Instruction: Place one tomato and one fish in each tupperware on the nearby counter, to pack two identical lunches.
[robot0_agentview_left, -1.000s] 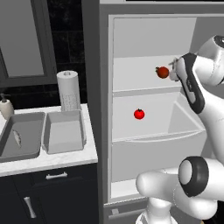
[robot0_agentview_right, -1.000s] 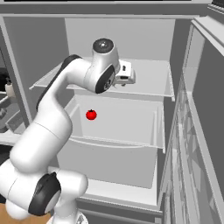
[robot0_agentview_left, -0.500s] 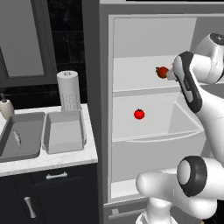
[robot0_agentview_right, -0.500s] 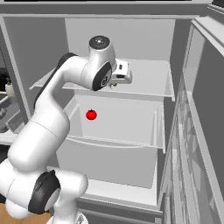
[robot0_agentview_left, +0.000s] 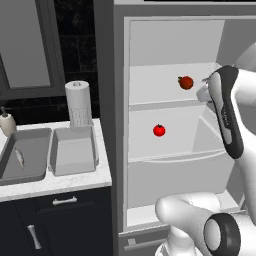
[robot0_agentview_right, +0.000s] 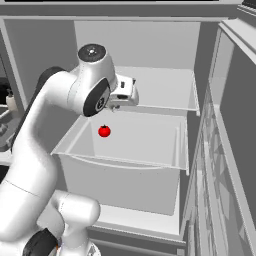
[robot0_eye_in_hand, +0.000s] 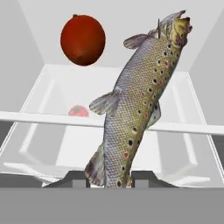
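Speckled fish between jaws, shelf-edge near.

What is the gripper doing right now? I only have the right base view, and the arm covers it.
Observer: The gripper is shut on a speckled fish, near its tail end.
Operator: Any tomato besides the lower-shelf tomato?
Observer: Yes, a second tomato at upper-shelf level, beside the hand.
Operator: Is anything packed?
Observer: Another fish lies in the darker tupperware.
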